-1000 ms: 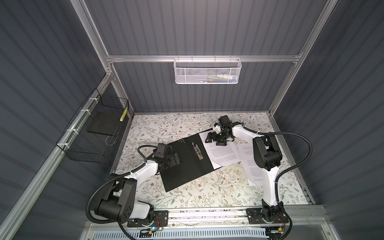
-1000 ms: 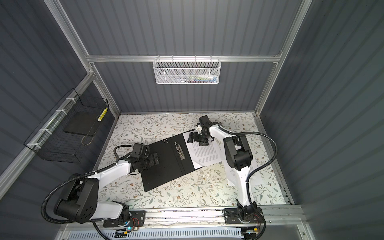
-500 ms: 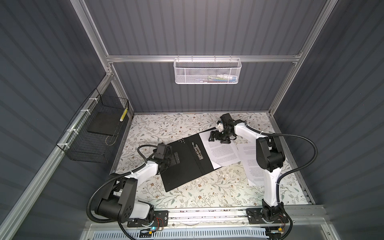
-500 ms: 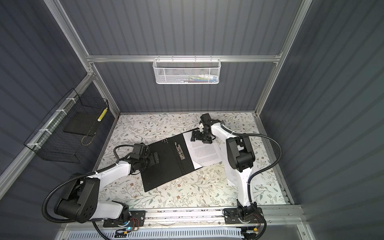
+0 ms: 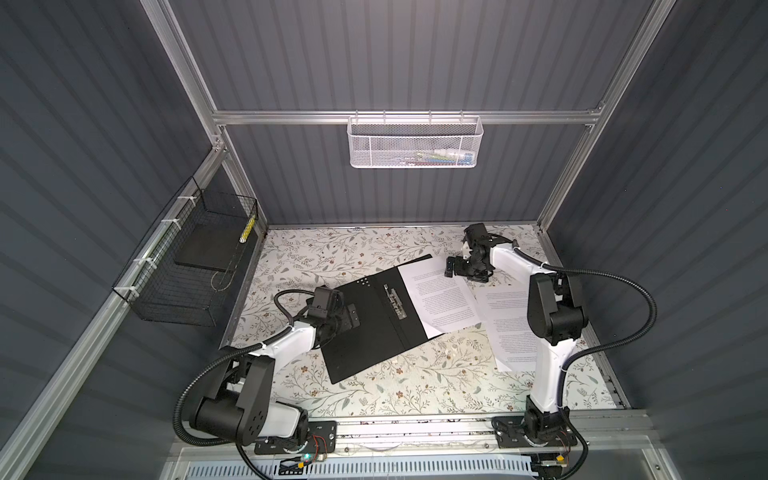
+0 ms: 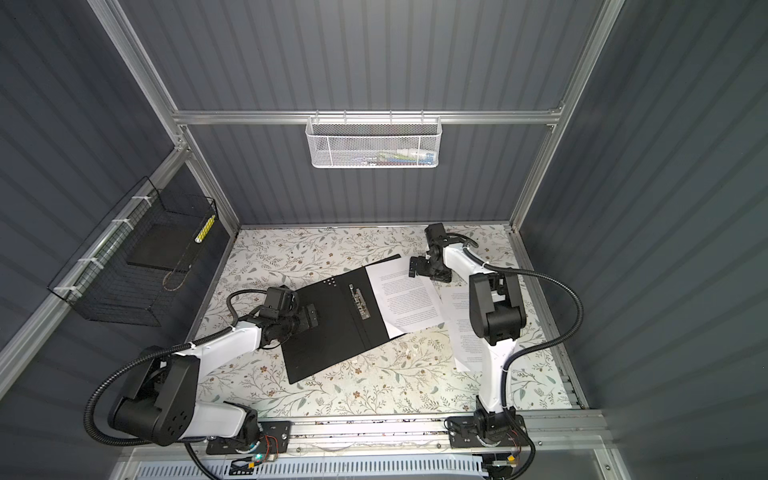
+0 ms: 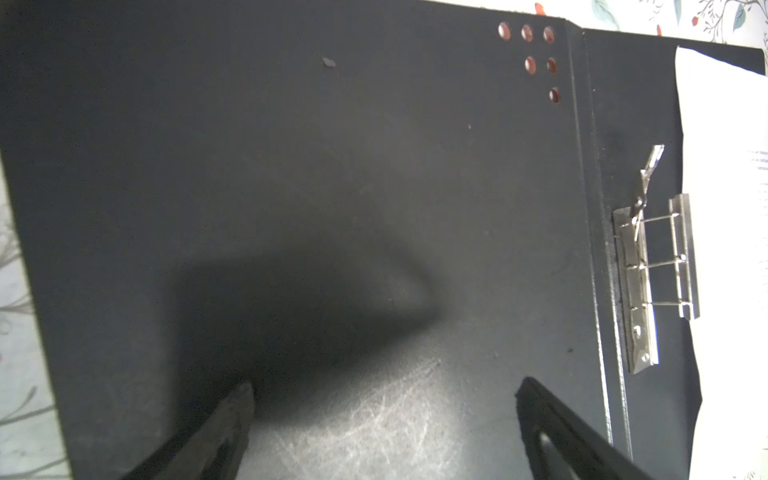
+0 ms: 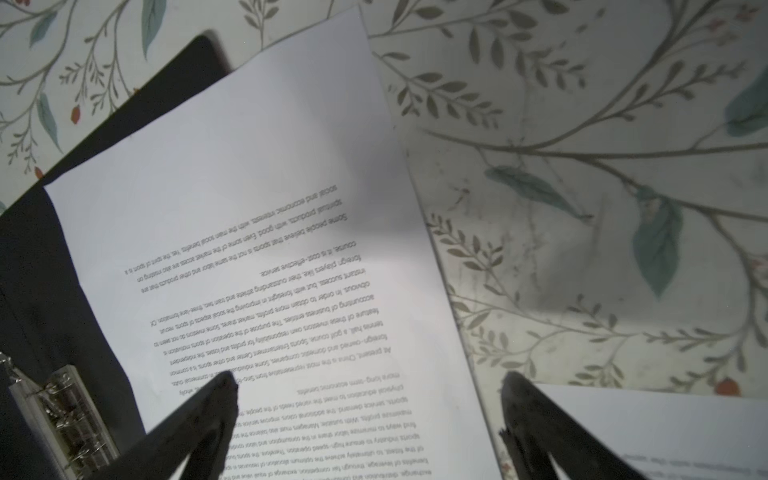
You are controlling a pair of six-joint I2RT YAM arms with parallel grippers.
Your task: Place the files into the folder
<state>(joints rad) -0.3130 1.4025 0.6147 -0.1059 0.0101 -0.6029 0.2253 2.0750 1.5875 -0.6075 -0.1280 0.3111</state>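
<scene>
The folder (image 5: 365, 332) lies open in the middle of the table, black inside up, its metal clip (image 5: 395, 301) on the right half, beside the spine. One sheet of the files (image 5: 440, 295) lies on the folder's right half and juts past its edge. More sheets (image 5: 505, 332) lie on the table to the right, partly under the right arm. My left gripper (image 5: 353, 318) is open over the folder's left cover (image 7: 332, 187), nothing between its fingers. My right gripper (image 5: 451, 268) is open above the far end of the sheet (image 8: 249, 166), straddling its edge. Whether it touches the paper does not show.
A white mesh basket (image 5: 415, 141) hangs on the back wall. A black wire basket (image 5: 195, 266) is fixed to the left wall. Aluminium frame posts stand at the table's back corners. The floral table cover (image 5: 415, 382) shows in front of the folder.
My right gripper has shifted slightly to the right over the sheet's far end and its jaws have spread a touch. The left arm, folder and sheets stay put.
</scene>
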